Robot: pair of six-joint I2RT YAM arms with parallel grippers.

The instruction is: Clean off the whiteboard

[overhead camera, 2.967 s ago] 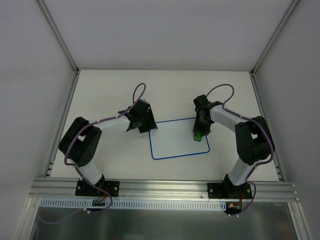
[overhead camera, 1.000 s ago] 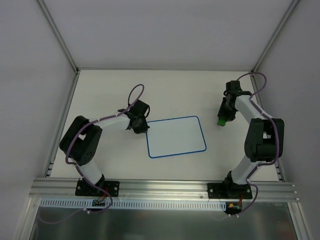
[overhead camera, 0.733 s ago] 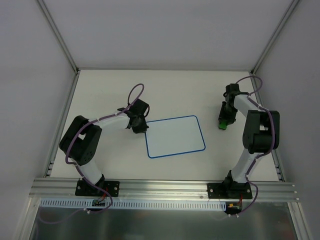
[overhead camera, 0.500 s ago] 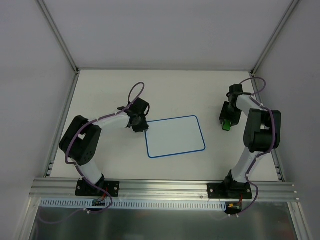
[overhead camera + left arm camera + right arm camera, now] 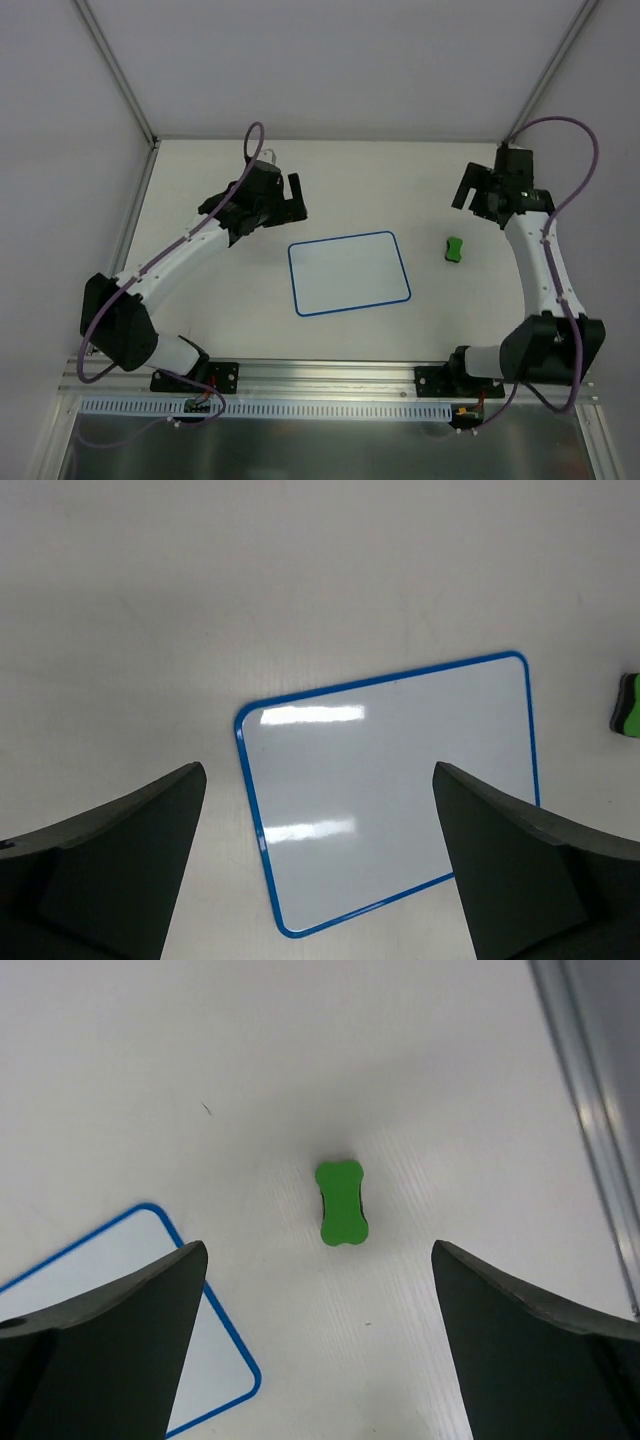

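White tabletop (image 5: pixel 350 180), closed in by pale walls (image 5: pixel 300 60), is seen beneath both arms. Flat upon it the whiteboard (image 5: pixel 348 273) (image 5: pixel 390 780) (image 5: pixel 120 1250) is laid, blue-bordered and round-cornered, its face plain white with two streaks of glare. It is found below the left gripper (image 5: pixel 295 197) (image 5: pixel 318 770) and just ahead of it, framed between that gripper's two fingers in the left wrist view. From the right gripper (image 5: pixel 478 205) (image 5: pixel 318 1250) only two rounded corners of the board are caught, low and to the left, partly hidden by the left-hand finger (image 5: pixel 100 1360). Both grippers are held up clear of the table, their fingers spread wide, and nothing is gripped by either. A small green eraser (image 5: pixel 453 248) (image 5: pixel 341 1203), shaped like a bone, is set on the table directly under the right gripper, midway between its fingers and a little ahead of them. It is kept apart from the board, near that board's edge, and is glimpsed at the far right of the left gripper's view (image 5: pixel 628 704)
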